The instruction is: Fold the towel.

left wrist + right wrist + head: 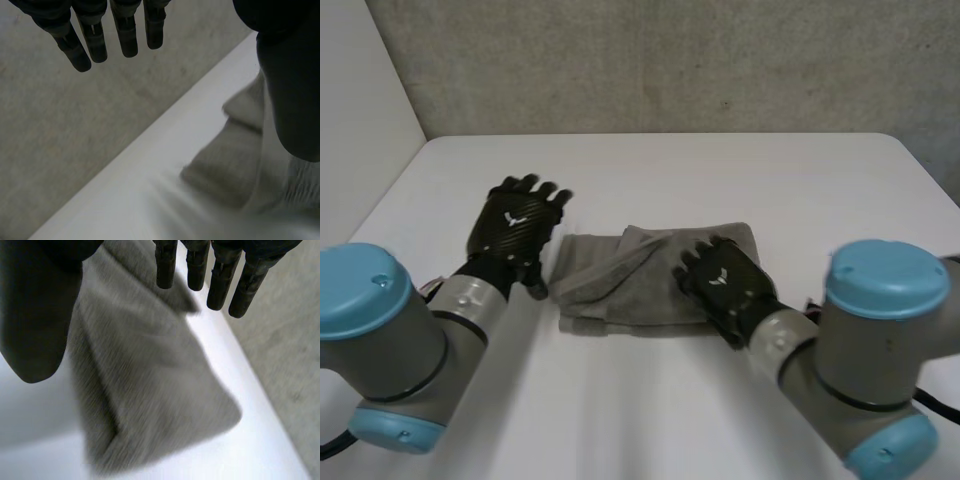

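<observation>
On the counter (740,170) the folded towel (610,285) is lying crosswise — the right hand (725,282), released, is hanging over its right end; the left hand (517,225), also released, is hanging just beside its left end.

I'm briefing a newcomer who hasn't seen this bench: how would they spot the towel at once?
Start at the white table, then its middle, between the two black hands. The towel lies there, roughly folded, the left hand beside one end and the right hand over the other. It is the only soft grey thing on the white top.
</observation>
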